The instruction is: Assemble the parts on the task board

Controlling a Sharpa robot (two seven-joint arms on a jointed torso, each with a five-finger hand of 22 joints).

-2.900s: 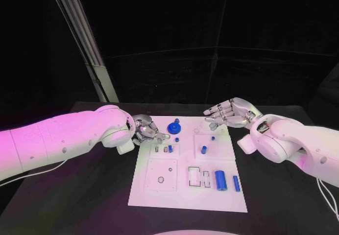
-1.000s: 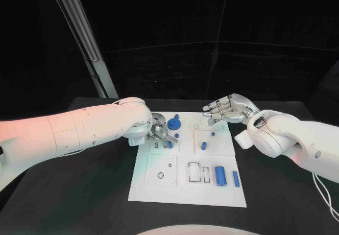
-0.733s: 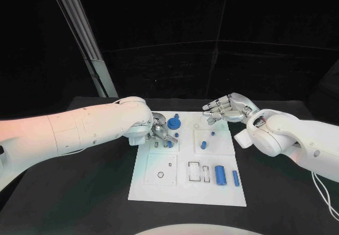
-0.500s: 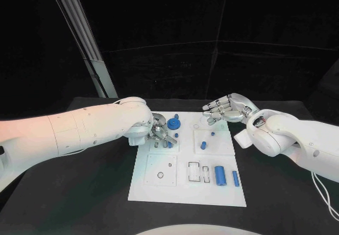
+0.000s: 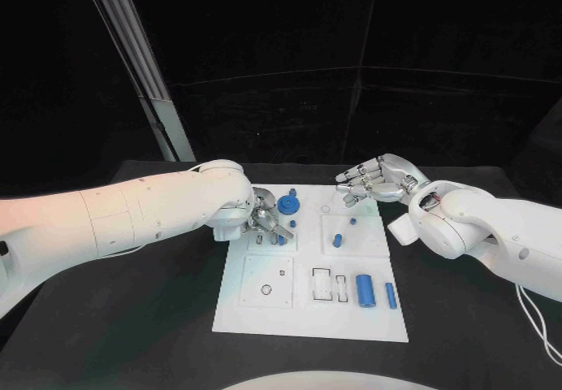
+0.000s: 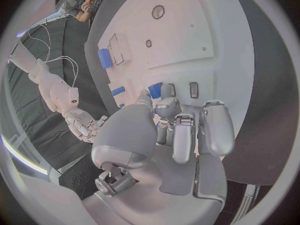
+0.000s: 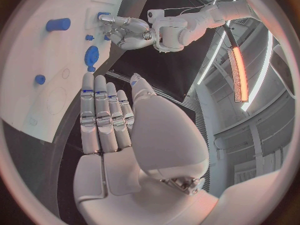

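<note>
Task board: we saw the white task board (image 5: 312, 280) lying flat in the middle of the black tabletop (image 5: 153, 317), and we place everything else against it.
Left robot hand: the left robot hand (image 5: 265, 221) sat over the board's far left part, its fingers (image 6: 185, 135) bent down onto the board. In the left wrist view they came down at a small blue part (image 6: 155, 90) standing beside two small slots (image 6: 194, 89). We could not tell whether the fingers pinched that part or merely touched it.
Right robot hand: the right robot hand (image 5: 373, 184) hovered over the board's far right corner, palm toward the board, fingers (image 7: 100, 115) straight, side by side, and holding nothing. It touched no part.
Blue gear: a round blue gear (image 5: 288, 205) stood at the board's far edge, just beside the left robot hand and between the two hands.
Small pegs: a short blue peg (image 5: 337, 241) lay on the board's right half, with a smaller blue stud (image 5: 352, 220) just beyond it toward the far edge.
Cylinders: a thick blue cylinder (image 5: 365, 290) and a thinner blue rod (image 5: 390, 296) lay side by side near the board's near right corner, well apart from both hands.
Recesses: rectangular cut-outs (image 5: 329, 287) sat just left of the thick cylinder, and a square panel with a small oval hole (image 5: 267, 290) lay on the board's near left half.
</note>
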